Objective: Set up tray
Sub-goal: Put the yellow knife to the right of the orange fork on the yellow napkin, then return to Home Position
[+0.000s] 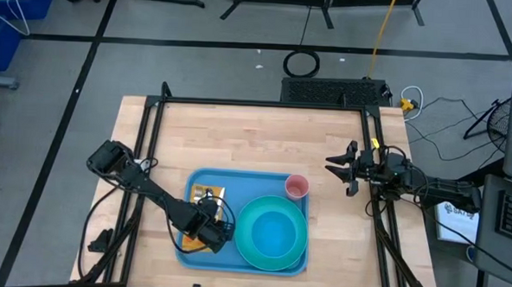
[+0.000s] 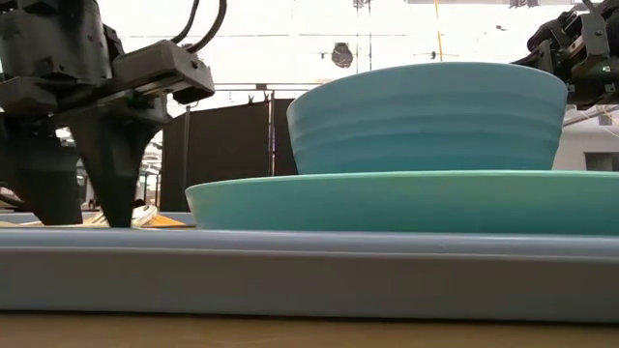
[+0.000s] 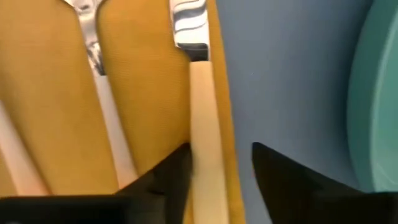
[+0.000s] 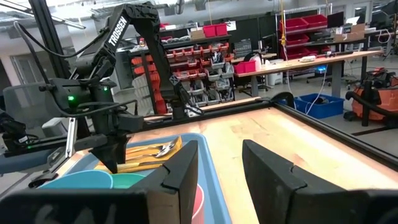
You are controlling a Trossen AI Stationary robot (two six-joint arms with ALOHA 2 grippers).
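Straddling cutlery [image 3: 202,143], left fingers [image 3: 165,180] part near tray [image 1: 237,179] rim.

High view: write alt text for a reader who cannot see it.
On a wooden table, a light-blue tray holds a teal bowl on a plate, a pink cup and cutlery on a yellow napkin. The left hand sits over the napkin; the right hand waits open beside the tray.
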